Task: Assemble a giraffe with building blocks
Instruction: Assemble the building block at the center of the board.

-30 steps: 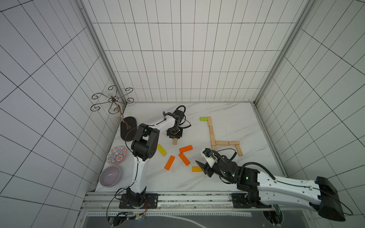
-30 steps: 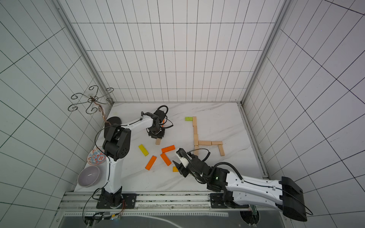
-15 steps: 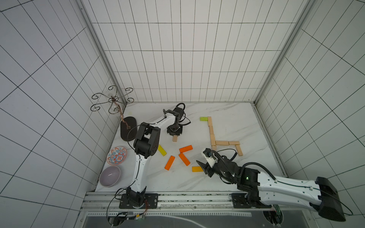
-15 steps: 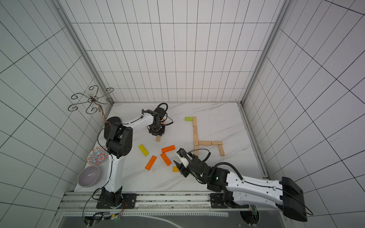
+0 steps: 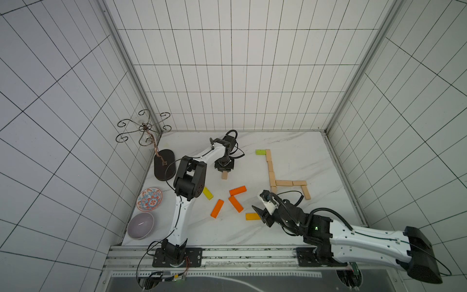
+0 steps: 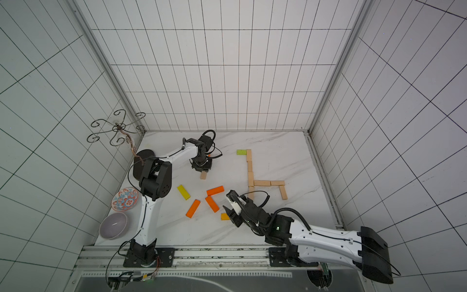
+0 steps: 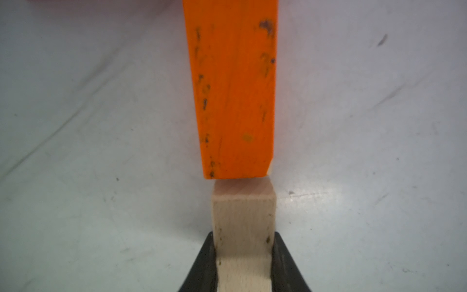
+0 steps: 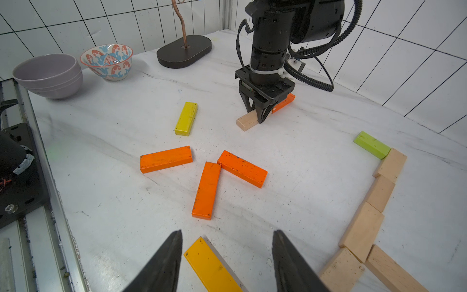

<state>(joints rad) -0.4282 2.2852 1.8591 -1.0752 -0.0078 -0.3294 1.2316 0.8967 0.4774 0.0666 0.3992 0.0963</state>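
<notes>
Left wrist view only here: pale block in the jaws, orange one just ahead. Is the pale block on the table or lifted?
Observer: On the table, it seems; the left gripper clamps the pale block lying flat.
Operator: And the other arm?
Observer: The right gripper hangs open over an amber block, holding nothing.
Operator: And the figure?
Observer: A pale row with a lime block at its far end, on the table's right side.

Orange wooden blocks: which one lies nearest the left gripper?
The orange wooden block right at the left gripper, in line with the pale wooden block it grips; the other three lie mid-table.
</notes>
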